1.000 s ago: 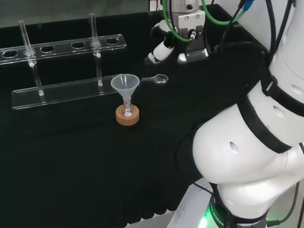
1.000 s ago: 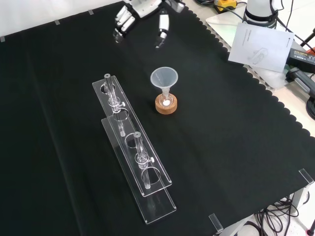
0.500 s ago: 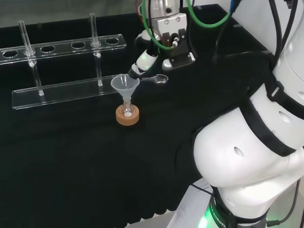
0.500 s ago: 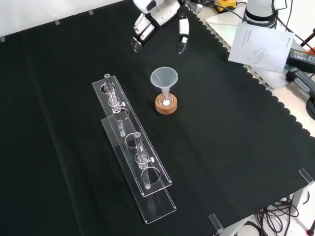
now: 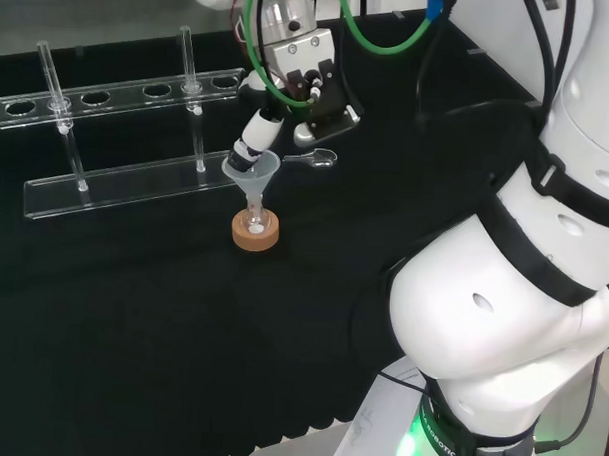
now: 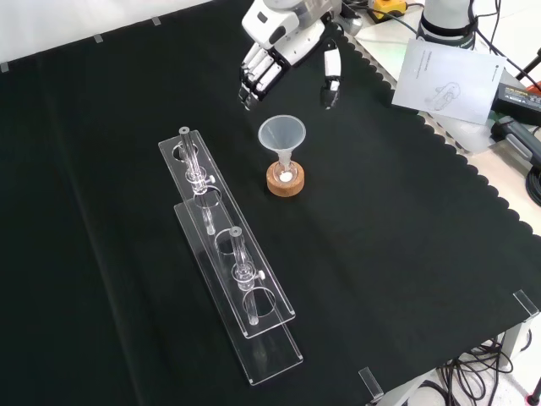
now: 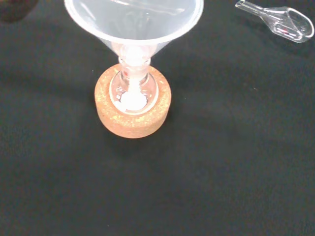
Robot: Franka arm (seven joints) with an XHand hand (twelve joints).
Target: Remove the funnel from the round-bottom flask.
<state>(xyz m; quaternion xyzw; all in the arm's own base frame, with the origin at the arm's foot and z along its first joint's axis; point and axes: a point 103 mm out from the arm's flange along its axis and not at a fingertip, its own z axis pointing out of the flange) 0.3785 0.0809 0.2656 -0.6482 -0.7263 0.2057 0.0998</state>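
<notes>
Clear acrylic test-tube rack [image 6: 228, 262], two tiers w/ upright glass tubes, lies left of the hand in front view, well apart from it. Next rightward: funnel [image 6: 281, 138], clear plastic, seated stem-down in round-bottom flask [image 6: 286, 173], which sits in cork ring [image 6: 286, 180]. All three are stacked upright just below the hand in front view, nearer the camera than it. Flask holds a bit of white material at its bottom (wrist view: funnel [image 7: 134, 22], flask [image 7: 133, 93], cork ring [image 7: 133, 105]).

Hand [image 6: 283, 38] comes in from top of front view, palm tilted down toward the funnel. Fingers [image 6: 254, 80] spread left, thumb [image 6: 331, 80] apart on the right, w/ a wide gap between them; funnel mouth sits below that gap. Fingers are relaxed, only slightly bent, holding nothing.

Head view: hand [image 5: 295, 63] hangs above and behind funnel [image 5: 250, 171]; one fingertip [image 5: 249, 146] is at the funnel's far rim. Contact vs just above: can't tell. Flask neck [image 5: 253, 218] and cork ring [image 5: 255, 231] are right under the funnel.

Small clear scoop [image 5: 315, 159] lies on black cloth [image 5: 132, 302] just right of the funnel in head view, under the palm, untouched. Also in wrist view: scoop [image 7: 278, 20].

White arm links [image 5: 503, 275] sit right of the hand in head view.
</notes>
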